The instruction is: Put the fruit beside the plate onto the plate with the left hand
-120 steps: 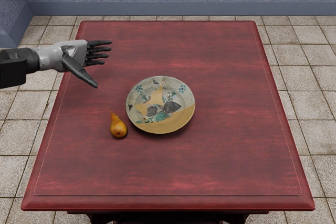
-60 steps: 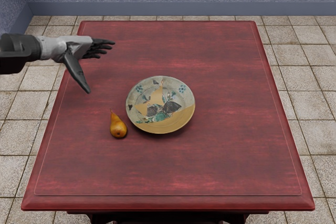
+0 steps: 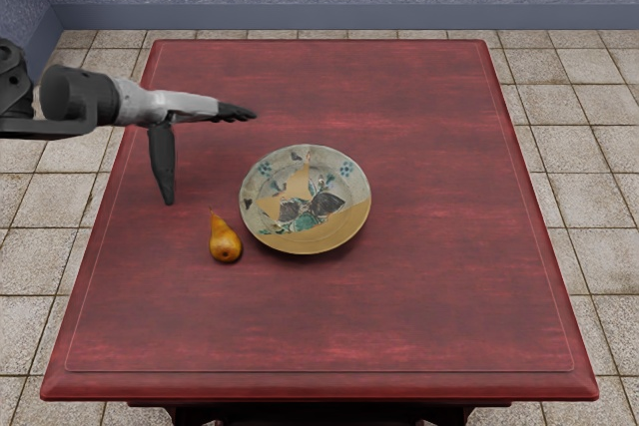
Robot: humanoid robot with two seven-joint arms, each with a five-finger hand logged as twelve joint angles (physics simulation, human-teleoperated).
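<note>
A small brown pear [image 3: 225,243] lies on the red table, just left of a patterned plate [image 3: 351,218] with a yellow and green design. The pear is close to the plate's rim but apart from it. My left hand [image 3: 196,137] comes in from the left edge and hovers above the table's back left area, well above and behind the pear. Its fingers [image 3: 235,114] stretch flat to the right and the thumb points straight down. The hand is open and holds nothing. The right arm is out of view.
The red table [image 3: 449,276] stands on a tiled floor, with a grey wall behind.
The left hand has moved right and slightly toward the pear, rolling so the fingers lie flat and the thumb now hangs straight down. Pear and plate have not moved.
</note>
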